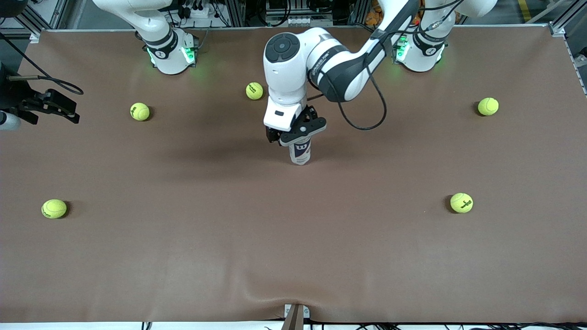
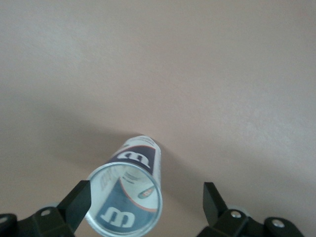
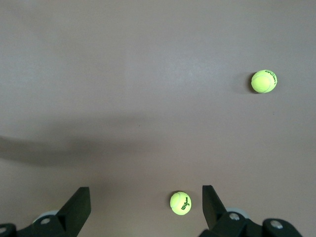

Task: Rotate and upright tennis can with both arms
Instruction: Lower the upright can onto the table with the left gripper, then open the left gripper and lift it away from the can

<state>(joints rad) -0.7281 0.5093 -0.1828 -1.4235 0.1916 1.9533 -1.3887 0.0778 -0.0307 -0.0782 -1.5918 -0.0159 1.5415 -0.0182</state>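
The tennis can [image 1: 300, 153] stands upright near the middle of the brown table, its navy "W" label facing the front camera. My left gripper [image 1: 297, 136] is right over its top, fingers open on either side of the rim. In the left wrist view the left gripper [image 2: 145, 193] looks down into the can [image 2: 139, 159]; one finger [image 2: 79, 200] is at the rim and the other [image 2: 212, 197] stands well apart. My right gripper [image 1: 57, 107] waits open and empty over the right arm's end of the table. It also shows in the right wrist view [image 3: 145, 197].
Several yellow-green tennis balls lie scattered: one [image 1: 254, 90] farther from the front camera than the can, others [image 1: 140, 111], [image 1: 54, 208], [image 1: 488, 106], [image 1: 461, 202] toward both ends. Two balls [image 3: 180, 202], [image 3: 264, 81] lie below my right gripper.
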